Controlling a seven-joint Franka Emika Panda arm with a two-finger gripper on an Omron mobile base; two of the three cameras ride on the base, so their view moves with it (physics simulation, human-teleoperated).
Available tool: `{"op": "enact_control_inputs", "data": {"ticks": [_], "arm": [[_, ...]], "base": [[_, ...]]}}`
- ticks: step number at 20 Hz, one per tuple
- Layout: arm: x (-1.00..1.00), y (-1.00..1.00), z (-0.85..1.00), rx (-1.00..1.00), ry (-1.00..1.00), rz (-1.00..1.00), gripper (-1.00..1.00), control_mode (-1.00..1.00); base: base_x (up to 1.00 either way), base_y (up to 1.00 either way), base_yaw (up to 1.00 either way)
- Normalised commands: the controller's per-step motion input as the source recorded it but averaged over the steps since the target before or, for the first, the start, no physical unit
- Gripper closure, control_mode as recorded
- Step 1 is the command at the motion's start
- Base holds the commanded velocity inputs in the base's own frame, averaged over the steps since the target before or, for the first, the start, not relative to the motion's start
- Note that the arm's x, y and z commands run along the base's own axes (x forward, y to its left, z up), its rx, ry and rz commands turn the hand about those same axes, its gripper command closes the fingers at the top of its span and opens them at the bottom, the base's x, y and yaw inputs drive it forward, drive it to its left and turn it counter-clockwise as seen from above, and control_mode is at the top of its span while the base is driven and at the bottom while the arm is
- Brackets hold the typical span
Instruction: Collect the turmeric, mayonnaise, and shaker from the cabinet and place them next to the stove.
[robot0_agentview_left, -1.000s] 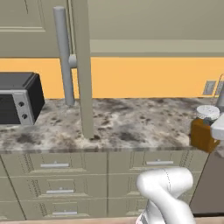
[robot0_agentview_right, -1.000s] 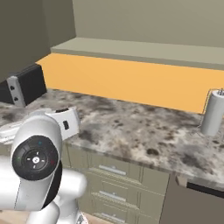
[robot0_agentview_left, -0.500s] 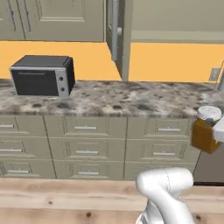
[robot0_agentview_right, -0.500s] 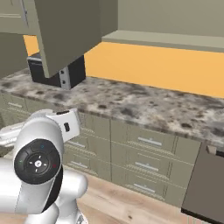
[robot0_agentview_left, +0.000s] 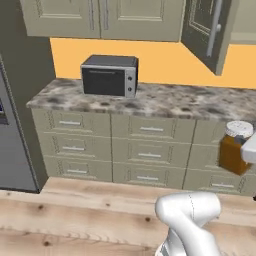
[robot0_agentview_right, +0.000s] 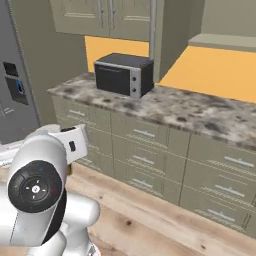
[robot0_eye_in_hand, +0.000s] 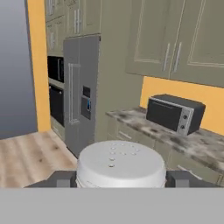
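Grey-speckled stone tabletop (robot0_agentview_left: 165, 102) runs along an orange back wall above pale green drawer fronts (robot0_agentview_left: 147, 150), carrying a black microwave (robot0_agentview_left: 109, 75) with a silver control strip at its right end. Olive wall cabinets (robot0_agentview_left: 102, 17) hang over it, and one cabinet door (robot0_agentview_left: 205, 32) with a long steel handle stands swung open at 1 o'clock in the left base view. A grey refrigerator (robot0_eye_in_hand: 81, 94) with a small dispenser panel fills the corner at 9 o'clock in the hand view, a dark built-in oven (robot0_eye_in_hand: 55, 87) just beyond it. Light wooden floor planks (robot0_agentview_left: 75, 215) lie between the robot and the drawers; nothing stands between them.

No writing can be read on the jar or the appliances.

At 3 o'clock in the left base view, the turmeric (robot0_agentview_left: 235, 147) hangs in mid-air in front of the drawers, well clear of the tabletop: an amber-brown jar with a white screw lid. In the hand view that lid, dotted with small raised bumps, sits at 6 o'clock with the tool (robot0_eye_in_hand: 121, 178) clamped on the jar, one dark finger (robot0_eye_in_hand: 61, 178) at each side.
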Motion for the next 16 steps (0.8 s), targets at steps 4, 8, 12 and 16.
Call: {"op": "enact_control_inputs", "data": {"ticks": [4,8,12,16], "arm": [[0.0,0.0,0.0,0.0,0.0,0.0,1.0,1.0],[0.0,0.0,0.0,0.0,0.0,0.0,1.0,1.0],[0.0,0.0,0.0,0.0,0.0,0.0,1.0,1.0],[0.0,0.0,0.0,0.0,0.0,0.0,1.0,1.0]], "base": [[-0.02,0.9,0.42],[0.0,0.7,0.49],[0.0,0.57,0.55],[0.17,0.44,0.51]]}}
